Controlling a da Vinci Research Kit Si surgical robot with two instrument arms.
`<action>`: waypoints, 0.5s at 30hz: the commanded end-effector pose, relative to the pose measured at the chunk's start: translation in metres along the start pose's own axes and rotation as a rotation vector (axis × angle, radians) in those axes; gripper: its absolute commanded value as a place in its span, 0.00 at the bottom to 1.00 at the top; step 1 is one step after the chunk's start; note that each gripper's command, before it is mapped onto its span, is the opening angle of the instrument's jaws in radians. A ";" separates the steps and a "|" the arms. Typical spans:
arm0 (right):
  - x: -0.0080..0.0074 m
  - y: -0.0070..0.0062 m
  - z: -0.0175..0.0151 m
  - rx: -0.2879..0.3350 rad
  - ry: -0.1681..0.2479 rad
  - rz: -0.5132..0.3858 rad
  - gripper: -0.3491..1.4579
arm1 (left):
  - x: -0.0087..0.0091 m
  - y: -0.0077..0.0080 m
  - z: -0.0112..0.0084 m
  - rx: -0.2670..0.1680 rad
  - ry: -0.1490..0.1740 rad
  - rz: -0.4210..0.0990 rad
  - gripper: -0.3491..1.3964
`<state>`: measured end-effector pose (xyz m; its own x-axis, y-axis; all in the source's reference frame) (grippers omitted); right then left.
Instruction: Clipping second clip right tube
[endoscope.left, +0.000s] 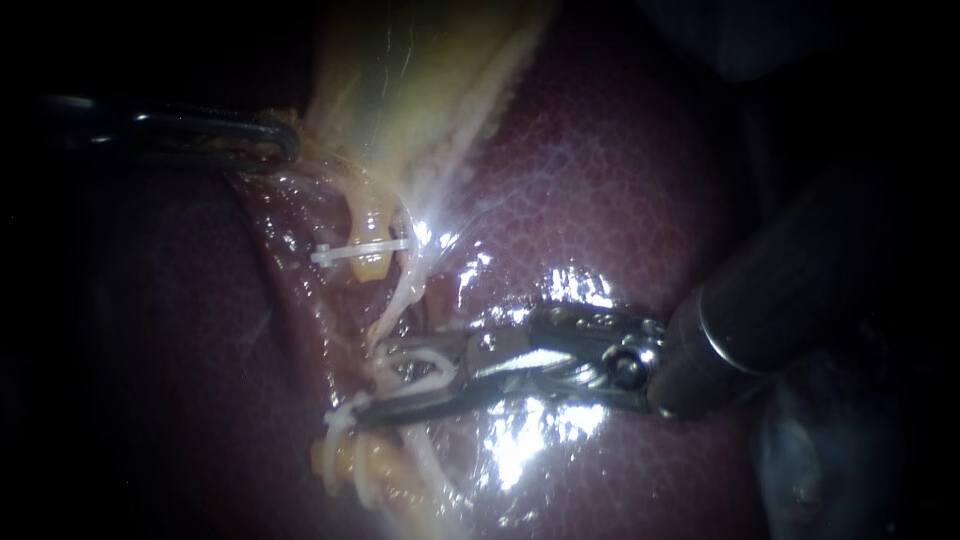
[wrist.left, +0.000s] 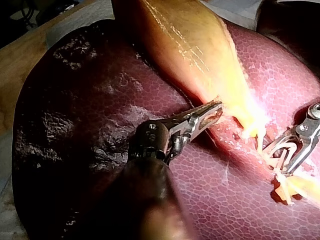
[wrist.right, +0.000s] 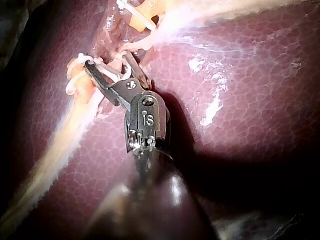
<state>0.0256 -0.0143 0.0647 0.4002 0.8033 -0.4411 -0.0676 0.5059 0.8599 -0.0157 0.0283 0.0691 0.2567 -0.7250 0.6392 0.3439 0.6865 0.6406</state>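
Jaws of the right instrument (endoscope.left: 372, 385) are standing spread, both pressing on an open white clip (endoscope.left: 430, 362) carried between them, and they are straddling a pale tube (endoscope.left: 397, 300) just below the 1 closed clip (endoscope.left: 360, 252) sitting across it. The left instrument (wrist.left: 217, 110) is, as far as the dim view shows, gripping the gallbladder (wrist.left: 190, 45) by its edge, over the liver (endoscope.left: 620, 180).

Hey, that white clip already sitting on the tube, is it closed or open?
Closed: the white clip lies as one thin bar across the tube.
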 end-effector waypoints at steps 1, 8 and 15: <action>0.0000 0.0000 0.0000 0.001 -0.001 0.000 0.46 | 0.0000 0.0000 0.0000 0.000 0.000 0.000 0.00; 0.0000 -0.0007 -0.0004 0.007 -0.001 -0.002 0.46 | 0.0000 0.0000 0.0000 0.000 0.000 0.000 0.00; 0.0011 -0.0029 -0.0037 0.004 0.007 0.008 0.46 | 0.0000 0.0000 0.0000 0.000 0.000 0.000 0.00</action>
<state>0.0224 -0.0134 0.0602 0.3904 0.8099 -0.4379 -0.0692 0.5001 0.8632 -0.0157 0.0283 0.0691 0.2570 -0.7250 0.6390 0.3442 0.6865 0.6405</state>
